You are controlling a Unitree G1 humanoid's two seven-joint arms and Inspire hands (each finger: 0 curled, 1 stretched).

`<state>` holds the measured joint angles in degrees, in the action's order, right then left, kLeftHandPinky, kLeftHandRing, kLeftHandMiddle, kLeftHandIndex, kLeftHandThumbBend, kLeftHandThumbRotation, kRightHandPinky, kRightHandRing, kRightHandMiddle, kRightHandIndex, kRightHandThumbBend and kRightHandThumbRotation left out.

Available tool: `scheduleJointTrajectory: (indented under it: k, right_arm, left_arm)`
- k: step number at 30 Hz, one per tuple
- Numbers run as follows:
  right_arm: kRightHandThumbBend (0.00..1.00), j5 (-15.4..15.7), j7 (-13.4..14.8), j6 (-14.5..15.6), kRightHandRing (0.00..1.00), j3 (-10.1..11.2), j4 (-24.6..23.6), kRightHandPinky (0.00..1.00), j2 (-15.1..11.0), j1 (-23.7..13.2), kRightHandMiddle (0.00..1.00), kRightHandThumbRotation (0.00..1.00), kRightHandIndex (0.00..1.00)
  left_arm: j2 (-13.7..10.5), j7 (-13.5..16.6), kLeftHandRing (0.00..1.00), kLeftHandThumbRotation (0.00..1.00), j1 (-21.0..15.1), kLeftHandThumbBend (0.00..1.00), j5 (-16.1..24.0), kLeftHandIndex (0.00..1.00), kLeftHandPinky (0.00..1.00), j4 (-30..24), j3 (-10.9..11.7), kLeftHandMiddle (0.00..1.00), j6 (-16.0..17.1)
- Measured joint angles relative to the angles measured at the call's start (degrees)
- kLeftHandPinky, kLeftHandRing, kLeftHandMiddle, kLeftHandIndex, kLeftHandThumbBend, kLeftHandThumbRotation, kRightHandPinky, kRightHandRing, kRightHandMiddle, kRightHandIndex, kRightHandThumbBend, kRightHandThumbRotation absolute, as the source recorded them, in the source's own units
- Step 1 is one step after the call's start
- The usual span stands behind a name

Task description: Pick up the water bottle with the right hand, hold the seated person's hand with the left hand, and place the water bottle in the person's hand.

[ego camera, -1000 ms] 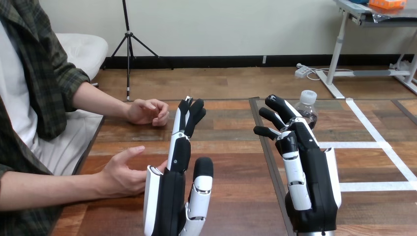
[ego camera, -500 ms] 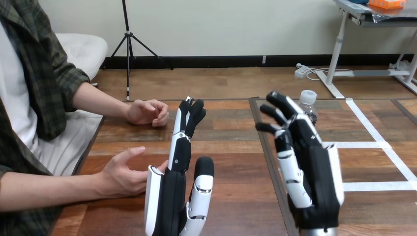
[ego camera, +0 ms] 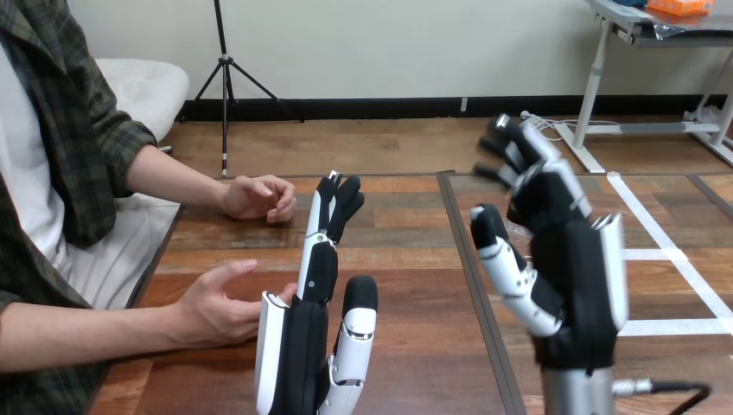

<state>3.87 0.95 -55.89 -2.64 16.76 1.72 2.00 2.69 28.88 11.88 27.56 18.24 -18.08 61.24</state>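
Observation:
My right hand point(ego camera: 577, 259) is raised upright over the right half of the table, open, with its fingers spread and slightly bent and its thumb out to the left. It stands in front of the spot where the water bottle stood, so the bottle is hidden behind it. Near the front edge my left hand point(ego camera: 309, 346) is also open, its straight fingers pointing away from me. The person's hand point(ego camera: 216, 307) at the lower left lies palm-in right beside it, thumb close to its white shell; I cannot tell if they touch. The person's other hand point(ego camera: 258, 197) rests loosely curled farther back.
The wooden table point(ego camera: 406, 259) has a dark seam point(ego camera: 474, 268) running front to back between my hands. White tape lines point(ego camera: 661, 255) mark its right part. The person's forearms come in from the left side.
My right hand has risen and turned a little, now covering the bottle that showed behind its fingertips. My left hand and the person's hands have stayed put.

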Motion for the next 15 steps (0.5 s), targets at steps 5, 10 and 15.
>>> scheduleJointTrajectory:
  k: [5,10,15]
  right_arm:
    - [0.56,1.6,1.2,-2.4,0.88,1.6,0.8,0.80,-0.1,-2.4,0.90,0.24,0.85]
    - [0.58,4.6,3.3,-4.0,0.87,3.7,1.9,0.79,-0.4,-4.7,0.90,0.22,0.85]
    - [0.61,8.2,6.2,-5.2,0.87,5.7,2.9,0.79,-0.6,-6.6,0.89,0.22,0.85]
  left_arm:
    - [0.0,0.0,0.93,1.00,0.0,0.25,0.0,0.98,0.99,0.0,0.0,0.95,0.0]
    - [0.0,-0.2,0.93,1.00,0.0,0.25,-0.3,0.99,1.00,0.0,-0.1,0.95,0.0]
    - [-0.1,-0.8,0.94,1.00,0.0,0.27,-0.9,1.00,1.00,0.0,-0.3,0.95,0.0]
